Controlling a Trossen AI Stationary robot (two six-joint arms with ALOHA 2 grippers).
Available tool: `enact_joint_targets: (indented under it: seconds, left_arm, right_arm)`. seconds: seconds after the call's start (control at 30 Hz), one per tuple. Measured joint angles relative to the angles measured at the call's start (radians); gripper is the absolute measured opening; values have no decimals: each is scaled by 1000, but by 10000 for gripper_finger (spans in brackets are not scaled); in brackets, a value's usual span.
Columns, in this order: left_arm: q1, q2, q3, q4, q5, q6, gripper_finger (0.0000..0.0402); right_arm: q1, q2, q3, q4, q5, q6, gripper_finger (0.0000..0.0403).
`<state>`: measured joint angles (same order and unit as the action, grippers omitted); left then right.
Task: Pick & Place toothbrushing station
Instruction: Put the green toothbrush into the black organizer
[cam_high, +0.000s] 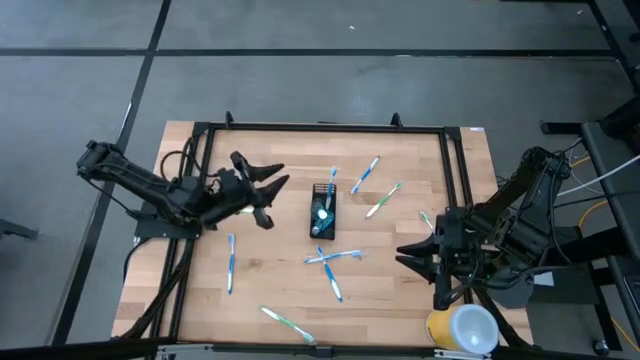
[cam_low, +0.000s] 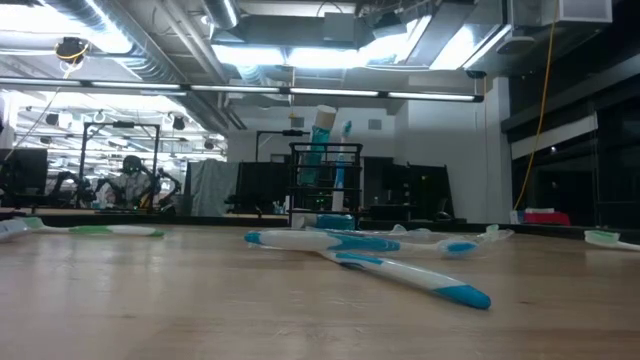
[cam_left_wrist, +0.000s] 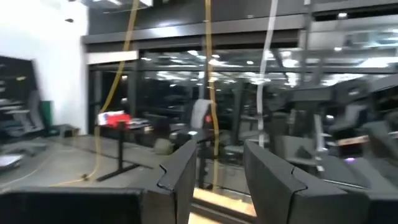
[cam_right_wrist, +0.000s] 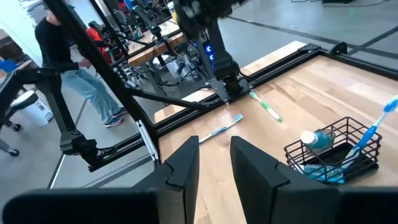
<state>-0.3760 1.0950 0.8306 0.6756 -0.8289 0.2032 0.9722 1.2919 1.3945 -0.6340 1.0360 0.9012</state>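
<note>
So we've got the holder (cam_high: 322, 210) mid-table with its long axis running near-to-far, and our left gripper (cam_high: 270, 180), fingers partly open and empty, sits just left of it, way closer than the right gripper (cam_high: 415, 252), also open and holding nothing.

I'm seeing the black mesh holder (cam_high: 322, 211) standing upright mid-table, carrying a blue tube (cam_right_wrist: 316, 139) and one blue-white toothbrush (cam_right_wrist: 373, 130) leaning out. Other toothbrushes (cam_high: 331, 258) are lying scattered flat around it.
</note>
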Motion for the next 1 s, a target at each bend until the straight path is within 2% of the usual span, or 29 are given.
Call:
enact_joint_targets:
  seconds: [0.1, 0.23, 0.4, 0.47, 0.57, 0.63, 0.73, 0.9, 1.0]
  left_arm:
    - [-1, 0, 124, -247, -27, -36, 126]
    - [13, 6, 335, -734, -11, -168, 126]
    - [64, 39, 515, -1358, 141, -481, 126]
    - [86, 46, 528, -1584, 214, -602, 126]
    - [108, 74, 506, -1793, 333, -709, 126]
    - [112, 99, 471, -1892, 376, -729, 126]
    - [112, 125, 389, -1936, 399, -716, 123]
    - [166, 130, 190, -1848, 589, -648, 105]
    - [182, 130, 81, -1797, 632, -609, 91]
  right_arm:
    - [0, 0, 0, 11, -5, -1, 96]
    - [0, 0, 0, 14, -8, -14, 96]
    - [0, 0, 0, 14, -7, -48, 96]
    - [0, 0, 0, 14, -5, -54, 96]
    - [0, 0, 0, 14, -3, -65, 96]
    - [0, 0, 0, 18, -1, -71, 96]
    - [0, 0, 0, 22, 3, -76, 96]
    - [0, 0, 0, 21, 4, -78, 96]
    - [0, 0, 0, 21, 4, -80, 96]
